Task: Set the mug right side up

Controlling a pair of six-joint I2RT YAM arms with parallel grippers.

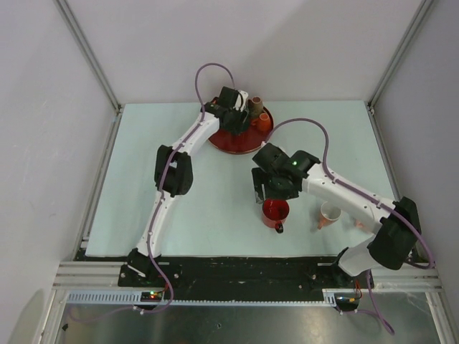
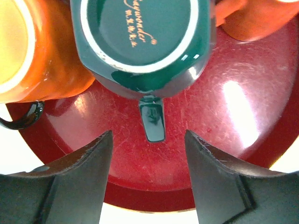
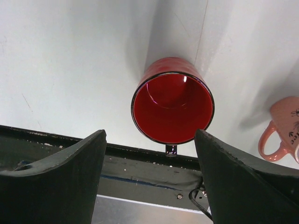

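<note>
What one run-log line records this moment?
left fingers: open, facing handle of upside-down green mug on red plate | right fingers: open near upright red mug | task: green mug not yet turned

A robotics lab cell: white panel walls and aluminium posts enclose a pale worktop, and the left arm and right arm are bolted to a black rail.

a pale table is lying under soft, even light that is throwing faint grey shadows across it. plain white walls are closing it in on three sides, with slanting metal posts standing at the far corners. a black strip and a metal rail are running along the near edge.
</note>
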